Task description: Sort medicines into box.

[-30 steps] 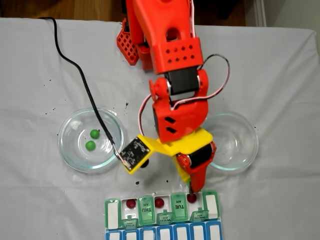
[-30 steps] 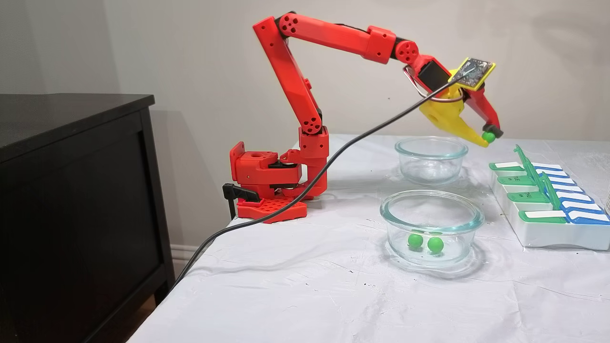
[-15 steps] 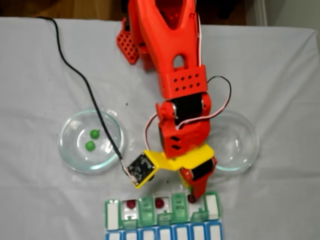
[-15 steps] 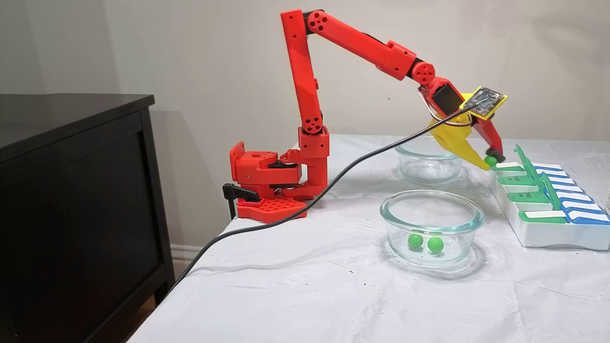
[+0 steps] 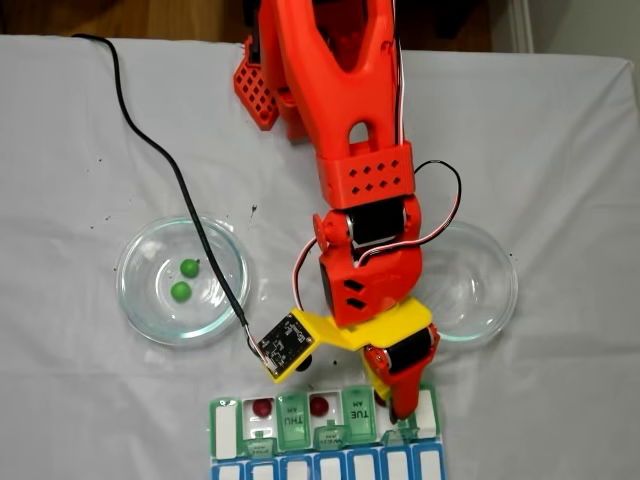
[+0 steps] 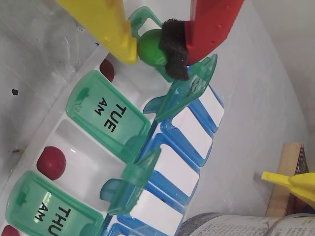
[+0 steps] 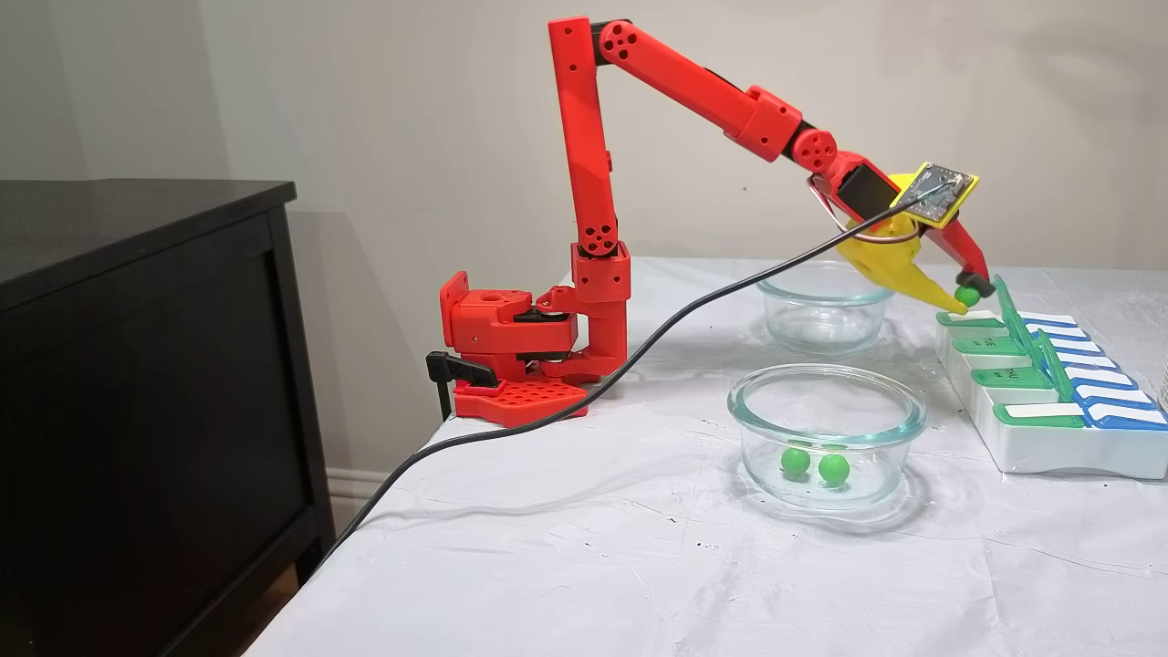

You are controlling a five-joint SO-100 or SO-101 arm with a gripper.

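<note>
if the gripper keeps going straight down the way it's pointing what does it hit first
Probably the pill box: the gripper, shut on a green ball, points down at its far end, near a raised green lid. Which compartment is unclear.

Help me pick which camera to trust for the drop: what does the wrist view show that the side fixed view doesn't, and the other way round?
Wrist view: the TUE AM and THU AM lid lettering, dark red balls lying in open compartments, and the black pad pressed on the green ball.

Side fixed view: the whole red arm, two glass dishes, the nearer holding two green balls.

Both: the gripper shut on the green ball, above the pill organizer.
</note>
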